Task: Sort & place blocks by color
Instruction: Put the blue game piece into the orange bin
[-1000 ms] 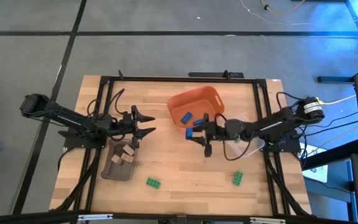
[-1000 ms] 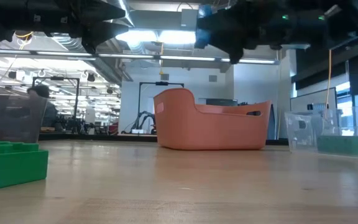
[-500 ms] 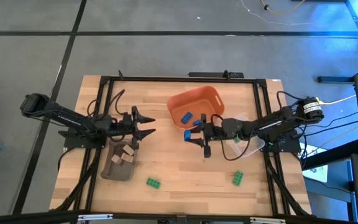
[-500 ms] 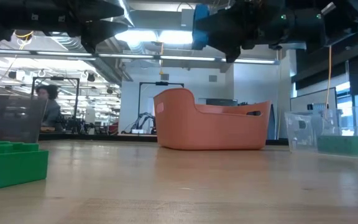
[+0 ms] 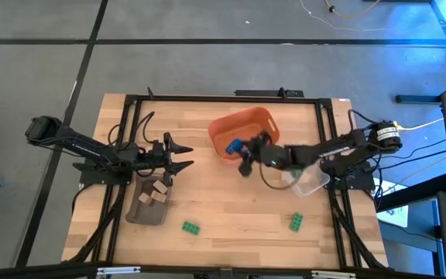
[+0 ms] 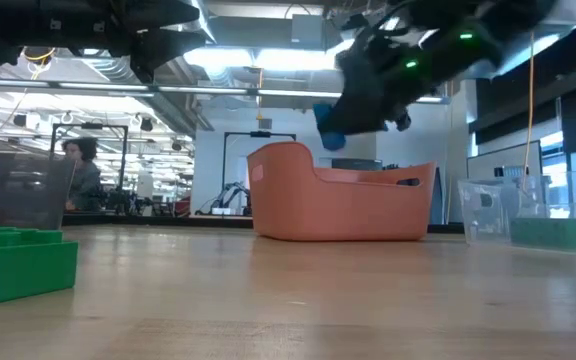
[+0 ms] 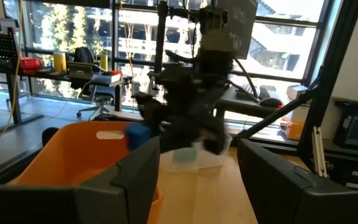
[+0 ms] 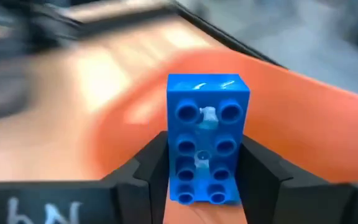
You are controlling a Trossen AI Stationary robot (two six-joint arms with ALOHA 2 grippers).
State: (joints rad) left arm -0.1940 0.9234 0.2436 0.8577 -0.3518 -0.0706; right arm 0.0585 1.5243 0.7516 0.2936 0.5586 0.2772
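My right gripper [image 5: 244, 153] is shut on a blue block [image 8: 207, 137] over the near left part of the orange bin [image 5: 263, 122]. The low view shows that block [image 6: 328, 121] above the bin's [image 6: 348, 205] rim. My left gripper [image 5: 187, 155] hangs open and empty above the table, just past the far end of the grey-brown tray [image 5: 139, 212]. Tan blocks [image 5: 158, 194] lie in the tray. Two green blocks [image 5: 190, 227] [image 5: 295, 222] rest flat on the table near its front edge. My right gripper pinches the blue block's two long sides [image 8: 174, 163] between its two fingers [image 8: 149, 167], which lie across the block at one end. The studded face is turned to the wrist camera. The fingers come slanting from the table's right toward the bin. The block is lifted clear.
A clear plastic container [image 5: 310, 181] stands under my right arm near the table's right edge. One large green block [image 6: 16, 262] sits close to the low camera. A person [image 6: 80, 170] shows in the room beyond the table. Bare wood lies between the tray and the green blocks.
My right gripper has swung and tipped toward the orange bin at the far side, keeping its hold on the blue block. The block, earlier over the table just in front of the bin, is now over the bin's near left part.
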